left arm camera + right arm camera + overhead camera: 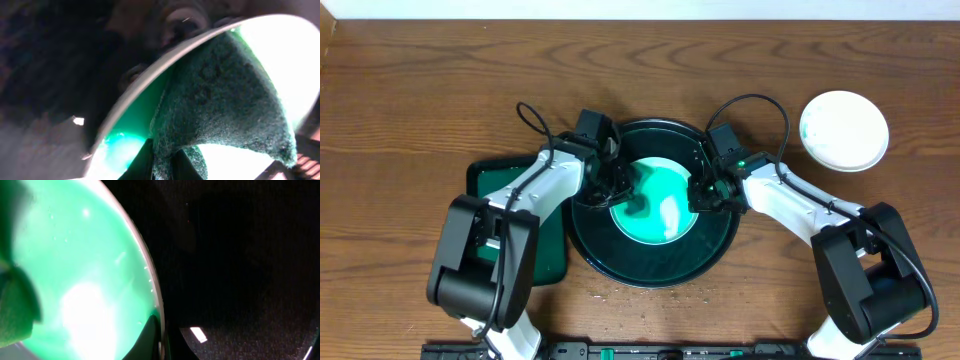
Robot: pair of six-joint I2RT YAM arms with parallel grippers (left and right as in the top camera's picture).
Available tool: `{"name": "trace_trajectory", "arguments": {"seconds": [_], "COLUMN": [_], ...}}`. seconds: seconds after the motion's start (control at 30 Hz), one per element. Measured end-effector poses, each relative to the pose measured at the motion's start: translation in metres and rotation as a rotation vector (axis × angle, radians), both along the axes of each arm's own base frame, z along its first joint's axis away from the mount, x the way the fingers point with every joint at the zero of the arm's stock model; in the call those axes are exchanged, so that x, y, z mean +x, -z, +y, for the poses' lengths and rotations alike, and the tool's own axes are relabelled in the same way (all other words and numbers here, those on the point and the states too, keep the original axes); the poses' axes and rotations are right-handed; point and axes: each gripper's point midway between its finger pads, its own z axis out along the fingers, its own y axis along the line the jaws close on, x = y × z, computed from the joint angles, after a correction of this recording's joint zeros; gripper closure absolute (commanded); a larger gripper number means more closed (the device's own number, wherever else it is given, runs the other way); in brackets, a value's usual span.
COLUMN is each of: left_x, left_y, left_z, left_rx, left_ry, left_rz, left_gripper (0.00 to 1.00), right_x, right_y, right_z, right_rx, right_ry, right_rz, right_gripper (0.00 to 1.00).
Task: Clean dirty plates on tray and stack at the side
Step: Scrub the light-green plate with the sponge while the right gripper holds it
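Smeared plate, teal-green across its face, lies at the centre of the round tray. Left gripper, at the plate's 9 o'clock edge, pinches a green scouring pad set against the plate's face. Right gripper sits at the plate's 3 o'clock rim; its fingers are shut. White plate rests on the table at the tray's 2 o'clock, well apart. Rectangular tray lies just beside, at 9 o'clock.

Overhead is looking straight down over the whole bench; wrist cameras — very close — are sharing the green plate.
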Motion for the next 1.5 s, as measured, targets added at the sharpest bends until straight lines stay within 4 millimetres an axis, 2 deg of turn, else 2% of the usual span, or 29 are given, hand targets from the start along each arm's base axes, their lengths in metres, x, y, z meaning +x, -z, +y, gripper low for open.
{"name": "trace_trajectory", "arguments": {"seconds": [0.13,0.33,0.7,1.0,1.17,1.27,1.33,1.5], "left_x": [-0.007,-0.009,-0.021,-0.021,-0.015,-0.008,-0.004,-0.003], "left_y": [0.000,-0.002,-0.006,-0.011,-0.016,-0.024,-0.033,-0.062], "left_z": [0.007,-0.001,-0.067,-0.085,-0.083,-0.075,-0.063,-0.017], "left_rx": [0.041,0.011,-0.138,-0.222,-0.246,-0.236,-0.198,-0.053], "left_ry": [-0.001,0.067,0.250,0.257,0.239,0.215,0.185,0.094], "left_rz": [0.027,0.007,-0.083,-0.090,-0.094,-0.116,-0.134,-0.176], "left_gripper": [0.93,0.93,0.93,0.93,0.93,0.93,0.93,0.93], "right_x": [0.000,0.000,0.000,-0.001,-0.001,-0.001,-0.001,-0.001], "right_y": [0.000,0.000,0.000,0.000,0.000,0.000,0.000,0.000], "right_z": [0.000,0.000,0.000,0.000,0.000,0.000,0.000,0.000], "right_rx": [0.000,0.000,-0.001,-0.002,-0.002,-0.002,-0.002,-0.002], "right_ry": [0.000,0.000,0.000,0.000,0.000,0.000,0.000,0.001], "right_rz": [0.000,0.000,0.002,0.004,0.004,0.004,0.005,0.005], "right_gripper": [0.99,0.99,0.99,0.99,0.99,0.99,0.99,0.99]}}
